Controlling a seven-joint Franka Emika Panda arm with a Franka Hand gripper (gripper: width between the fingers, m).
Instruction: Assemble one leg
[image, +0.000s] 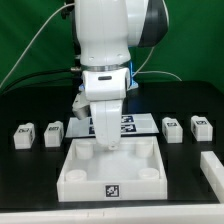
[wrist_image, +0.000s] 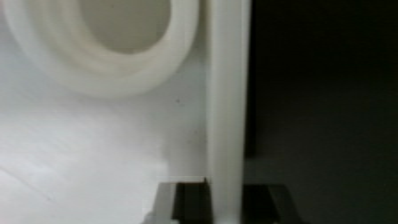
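The large white square part (image: 110, 172) with round corner sockets lies at the table's front middle. My gripper (image: 106, 141) stands over its far wall. In the wrist view the two dark fingers (wrist_image: 191, 205) sit on either side of that thin upright wall (wrist_image: 228, 110), close against it with no gap showing, so the gripper (wrist_image: 228, 206) looks shut on the wall. A round socket (wrist_image: 111, 40) shows beside it. Four small white legs lie on the table: two at the exterior view's left (image: 22, 134) (image: 53, 131) and two at its right (image: 172, 127) (image: 201, 126). None is held.
The marker board (image: 126, 123) lies behind the square part, partly hidden by the arm. A white block (image: 213, 170) lies at the front of the exterior view's right. A green wall stands behind the black table.
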